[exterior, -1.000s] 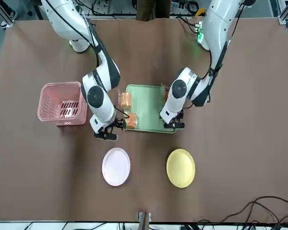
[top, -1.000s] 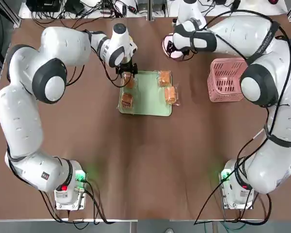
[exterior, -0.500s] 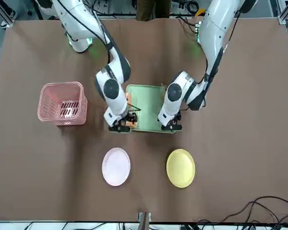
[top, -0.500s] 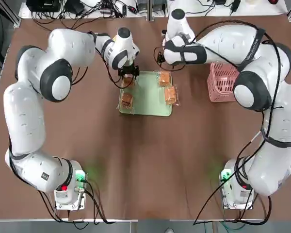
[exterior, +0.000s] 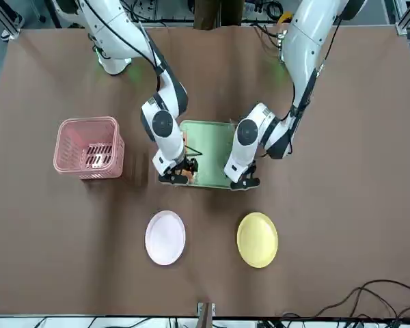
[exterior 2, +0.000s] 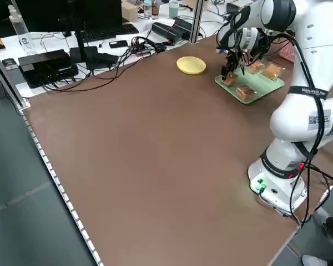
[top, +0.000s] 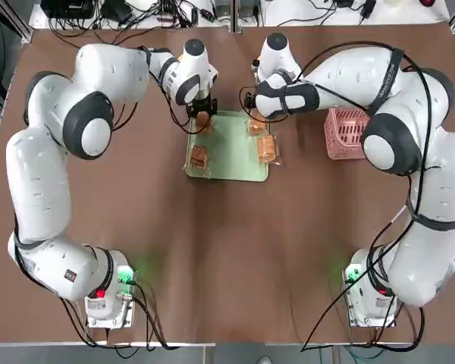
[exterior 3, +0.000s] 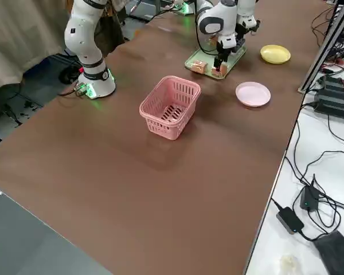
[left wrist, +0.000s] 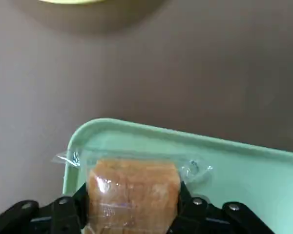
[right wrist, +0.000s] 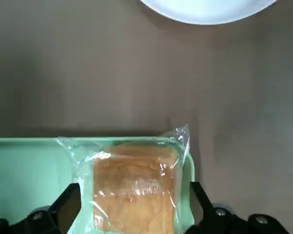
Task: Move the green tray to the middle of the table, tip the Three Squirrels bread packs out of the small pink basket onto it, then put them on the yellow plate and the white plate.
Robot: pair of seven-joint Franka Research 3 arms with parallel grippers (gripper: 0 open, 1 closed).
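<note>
The green tray (top: 231, 148) lies mid-table with several bread packs on it. My left gripper (left wrist: 132, 209) is down at the tray's far left corner, its fingers closing in on both sides of a bread pack (left wrist: 133, 192). At the far right corner my right gripper (right wrist: 134, 214) stands open around another bread pack (right wrist: 135, 187), with a gap on each side. Two more packs (top: 199, 157) (top: 267, 148) lie nearer the robot's side of the tray. Beyond the tray sit the yellow plate (exterior: 257, 239) and the white plate (exterior: 165, 237), both bare. The pink basket (exterior: 89, 147) stands upright to the right of the tray.
Both arms arch over the far half of the table (top: 227, 250) and hide the plates in the top view. Cables and electronics (exterior 2: 50, 61) lie past the far edge. The arm bases (top: 106, 299) stand at the near edge.
The right arm swung from above the white plate to the tray's far right corner and came down around a pack. The left gripper's fingers closed in on their pack.
</note>
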